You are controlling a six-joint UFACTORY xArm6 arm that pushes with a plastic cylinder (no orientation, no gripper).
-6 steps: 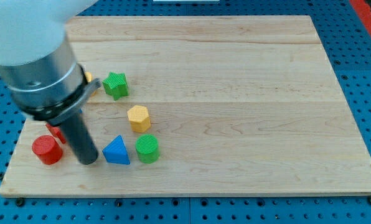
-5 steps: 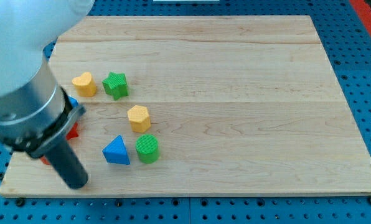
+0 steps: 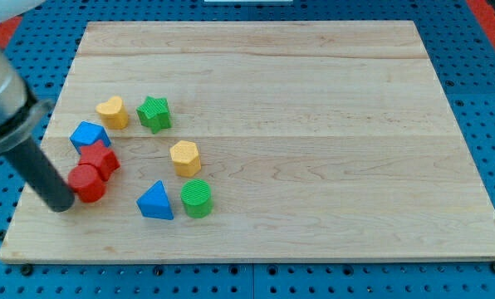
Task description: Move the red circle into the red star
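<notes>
The red circle (image 3: 87,183) lies at the board's left, touching the lower left side of the red star (image 3: 99,159). My tip (image 3: 61,205) is on the board just left of and below the red circle, close against it. The dark rod slants up to the view's left edge.
A blue block (image 3: 88,134) sits just above the red star. A yellow heart (image 3: 111,110) and a green star (image 3: 154,113) lie further up. A yellow hexagon (image 3: 185,157), a blue triangle (image 3: 154,201) and a green circle (image 3: 196,198) lie to the right. The board's left edge (image 3: 33,187) is near.
My rod swung from right of the red circle to its lower left. The red circle moved right and up, against the red star. The arm no longer hides the left blocks.
</notes>
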